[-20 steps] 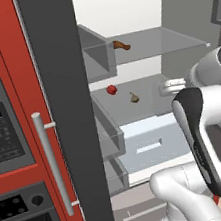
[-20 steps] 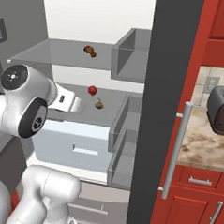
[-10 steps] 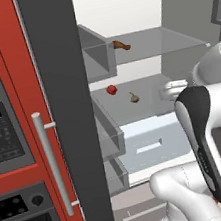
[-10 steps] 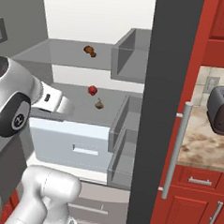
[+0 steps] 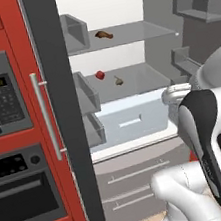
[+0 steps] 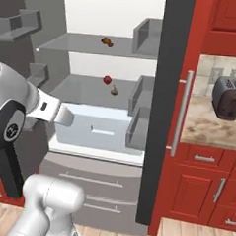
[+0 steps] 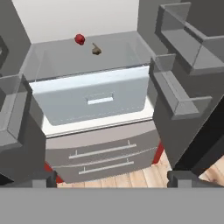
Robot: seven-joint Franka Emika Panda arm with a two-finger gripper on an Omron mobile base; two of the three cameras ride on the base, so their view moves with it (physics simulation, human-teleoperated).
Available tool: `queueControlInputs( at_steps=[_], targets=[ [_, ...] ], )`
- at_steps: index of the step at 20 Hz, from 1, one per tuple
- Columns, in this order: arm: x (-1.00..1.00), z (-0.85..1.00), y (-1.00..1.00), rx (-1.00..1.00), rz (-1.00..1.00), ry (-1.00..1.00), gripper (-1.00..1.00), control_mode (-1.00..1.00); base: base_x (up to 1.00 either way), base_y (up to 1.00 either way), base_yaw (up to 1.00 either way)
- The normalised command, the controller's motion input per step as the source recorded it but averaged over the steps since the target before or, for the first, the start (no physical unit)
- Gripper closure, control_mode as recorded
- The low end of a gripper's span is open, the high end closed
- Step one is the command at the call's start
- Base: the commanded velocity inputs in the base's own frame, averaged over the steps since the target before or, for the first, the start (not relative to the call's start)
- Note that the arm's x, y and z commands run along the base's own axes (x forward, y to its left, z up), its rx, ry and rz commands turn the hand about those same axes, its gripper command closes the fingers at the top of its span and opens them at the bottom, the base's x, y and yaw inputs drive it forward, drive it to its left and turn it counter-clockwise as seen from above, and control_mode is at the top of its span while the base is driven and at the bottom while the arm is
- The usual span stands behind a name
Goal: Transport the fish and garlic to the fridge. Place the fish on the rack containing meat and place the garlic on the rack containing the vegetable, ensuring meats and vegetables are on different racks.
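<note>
Faces the open fridge (image 5: 54, 91) with the gripper (image 7: 114, 178) spread wide and empty, the garlic (image 5: 119, 81) beside the round red vegetable (image 5: 100, 75), sensibly one rack below the brown meat (image 5: 103, 34).

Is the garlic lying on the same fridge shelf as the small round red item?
Yes, in the left base view the garlic lies on the lower clear shelf, just right of the small round red item.

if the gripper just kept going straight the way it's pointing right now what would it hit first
Judging from the hand view, the open gripper points down at the front of the fridge. Its line seems to land on the pale drawer under the shelf holding the garlic, though depth is hard to read.
</note>
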Motion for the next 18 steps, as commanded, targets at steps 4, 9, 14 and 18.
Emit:
queueControlInputs(
  at_steps=[4, 9, 14, 18],
  targets=[
    [0.0, 0.0, 0.0, 0.0, 0.0, 0.0, -1.0, 1.0, -0.71, 0.0, -0.24],
    [0.0, 0.0, 0.0, 0.0, 0.0, 0.0, -1.0, 1.0, -0.59, -0.27, -0.61],
    [0.0, 0.0, 0.0, 0.0, 0.0, 0.0, -1.0, 1.0, 0.0, -0.04, -0.97],
    [0.0, 0.0, 0.0, 0.0, 0.0, 0.0, -1.0, 1.0, 0.0, 0.0, -1.0]
  ],
)
